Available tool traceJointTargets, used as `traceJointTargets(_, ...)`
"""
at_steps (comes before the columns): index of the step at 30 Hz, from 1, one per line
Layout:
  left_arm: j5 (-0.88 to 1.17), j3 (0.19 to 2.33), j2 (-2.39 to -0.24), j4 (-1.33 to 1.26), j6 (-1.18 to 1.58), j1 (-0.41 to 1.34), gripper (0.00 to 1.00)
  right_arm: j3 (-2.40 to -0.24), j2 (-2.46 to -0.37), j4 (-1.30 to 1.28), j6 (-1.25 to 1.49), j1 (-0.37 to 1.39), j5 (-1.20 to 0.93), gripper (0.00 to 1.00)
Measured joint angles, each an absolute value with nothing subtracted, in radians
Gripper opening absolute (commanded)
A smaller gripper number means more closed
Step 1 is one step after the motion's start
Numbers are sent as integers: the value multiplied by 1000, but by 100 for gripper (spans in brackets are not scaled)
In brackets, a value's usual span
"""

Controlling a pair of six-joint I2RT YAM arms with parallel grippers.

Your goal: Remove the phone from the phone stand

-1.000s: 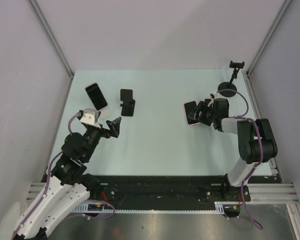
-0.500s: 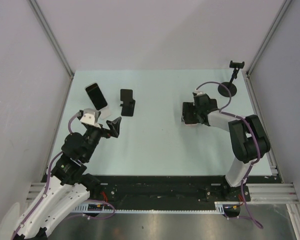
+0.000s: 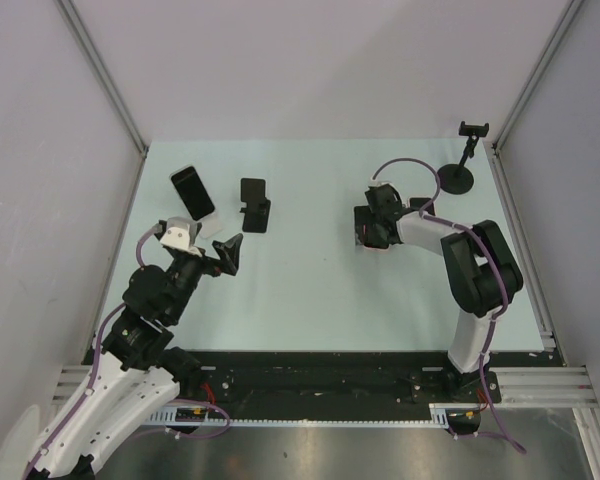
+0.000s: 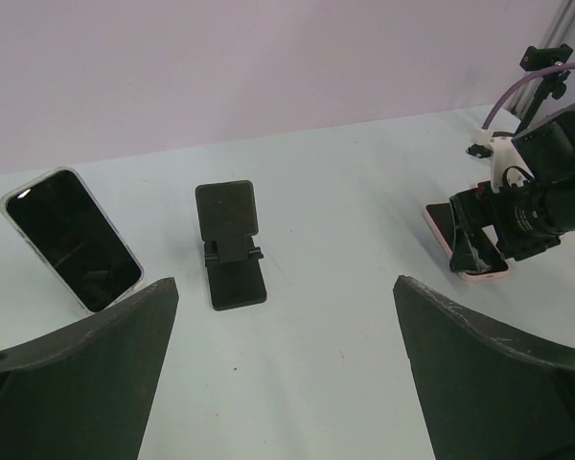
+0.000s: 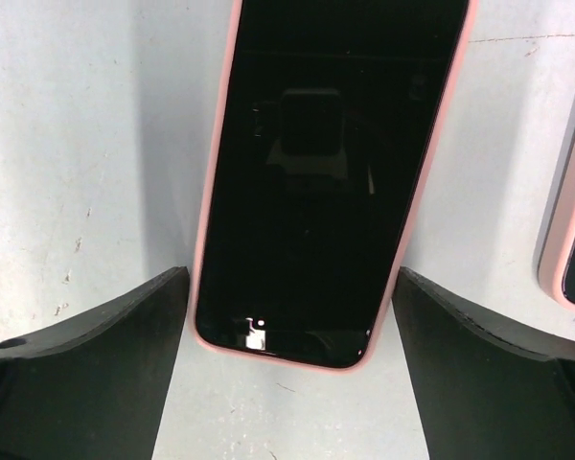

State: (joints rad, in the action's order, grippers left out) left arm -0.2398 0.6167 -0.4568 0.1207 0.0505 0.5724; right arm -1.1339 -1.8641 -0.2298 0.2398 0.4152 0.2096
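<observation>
Phone (image 5: 331, 182) lies flat on the bench (image 5: 77, 144) inside my wide-open right hand (image 5: 289, 316), which is now closing on the phone's edges to grip it.

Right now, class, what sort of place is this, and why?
Probably a robot lab test cell: left arm and right arm bolted at a pale table, plain walls around, a phone and stand on it.

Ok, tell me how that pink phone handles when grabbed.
The pink phone looks rigid, so it should lift as one slab. Lying flat on the table, its edges may be hard to pinch. The glossy screen is probably slippery.
</observation>
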Motion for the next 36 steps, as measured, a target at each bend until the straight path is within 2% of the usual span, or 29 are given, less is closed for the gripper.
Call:
traceJointTargets(2,-240,617,-457,121,51,572,100,-1142,-1870,-234,246,415,210,79)
traceJointTargets(6,-240,617,-457,121,51,572,100,-1148,-1871,-244,246,407,210,72)
traceJointTargets(10,-240,617,-457,121,51,572,100,-1155,-1872,-257,241,380,194,69)
traceJointTargets(25,-239,617,-457,121,51,572,100,-1232,-1910,-325,101,274,167,70)
traceJointTargets(33,-239,615,-458,121,51,572,100,-1258,-1928,-327,49,269,155,74)
traceJointTargets(36,-239,612,-458,121,51,572,100,-1264,-1934,-327,45,266,148,80)
